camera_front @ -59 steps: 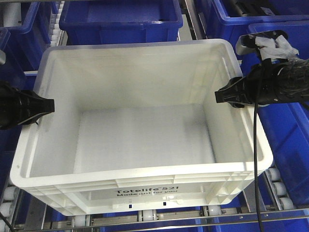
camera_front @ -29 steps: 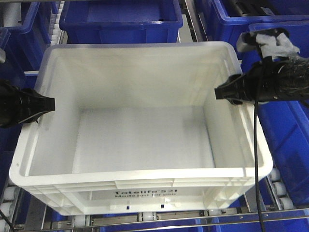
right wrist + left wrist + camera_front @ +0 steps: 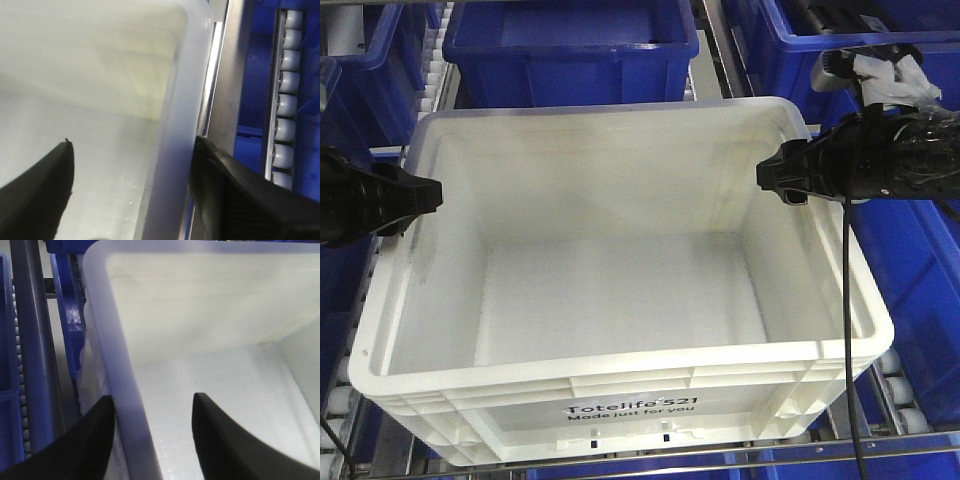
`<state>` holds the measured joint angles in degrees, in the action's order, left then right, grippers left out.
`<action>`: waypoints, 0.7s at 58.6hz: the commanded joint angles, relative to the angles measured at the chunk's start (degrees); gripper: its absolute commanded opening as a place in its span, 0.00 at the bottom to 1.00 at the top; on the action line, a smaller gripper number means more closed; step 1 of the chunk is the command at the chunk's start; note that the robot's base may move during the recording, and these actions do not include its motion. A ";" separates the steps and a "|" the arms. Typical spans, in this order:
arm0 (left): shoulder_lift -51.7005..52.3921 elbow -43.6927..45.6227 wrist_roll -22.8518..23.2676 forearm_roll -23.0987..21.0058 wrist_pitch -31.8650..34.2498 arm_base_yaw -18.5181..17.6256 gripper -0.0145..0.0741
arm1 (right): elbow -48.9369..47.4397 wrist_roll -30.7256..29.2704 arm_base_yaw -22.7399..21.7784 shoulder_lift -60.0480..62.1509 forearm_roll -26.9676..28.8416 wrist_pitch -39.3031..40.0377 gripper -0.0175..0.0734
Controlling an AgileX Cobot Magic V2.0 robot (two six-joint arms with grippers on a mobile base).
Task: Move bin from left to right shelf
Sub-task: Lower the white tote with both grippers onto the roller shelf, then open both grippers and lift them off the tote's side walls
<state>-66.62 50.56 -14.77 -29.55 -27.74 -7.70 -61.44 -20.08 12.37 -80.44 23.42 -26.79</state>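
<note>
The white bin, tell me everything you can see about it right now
The white bin is a large rectangular tote of slightly translucent plastic with a thick rolled rim, ribbed sides and black "Totelife 521 Made just for you" print on its near face. It is open-topped, empty and sits slightly askew over the roller rails, among blue totes. The left gripper straddles its left wall, one finger inside and one outside; the right gripper straddles the right wall likewise.

bin (image 3: 620,290) on roller shelf (image 3: 895,385), totes (image 3: 570,45) behind
</note>
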 commanded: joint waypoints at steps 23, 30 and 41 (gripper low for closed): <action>4.73 2.09 -0.13 -1.62 5.23 -0.35 0.56 | -2.06 -0.47 0.17 6.43 -2.05 3.94 0.72; 5.44 2.09 -0.13 -1.68 6.08 -0.35 0.56 | -2.06 -0.47 0.17 6.50 -2.05 3.88 0.72; 5.51 2.09 -0.13 -0.63 5.79 -0.35 0.56 | -2.06 -0.47 0.17 6.50 -2.05 2.58 0.72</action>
<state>-62.29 50.56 -14.88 -29.73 -25.23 -7.70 -61.54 -20.08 12.53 -75.70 21.22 -26.53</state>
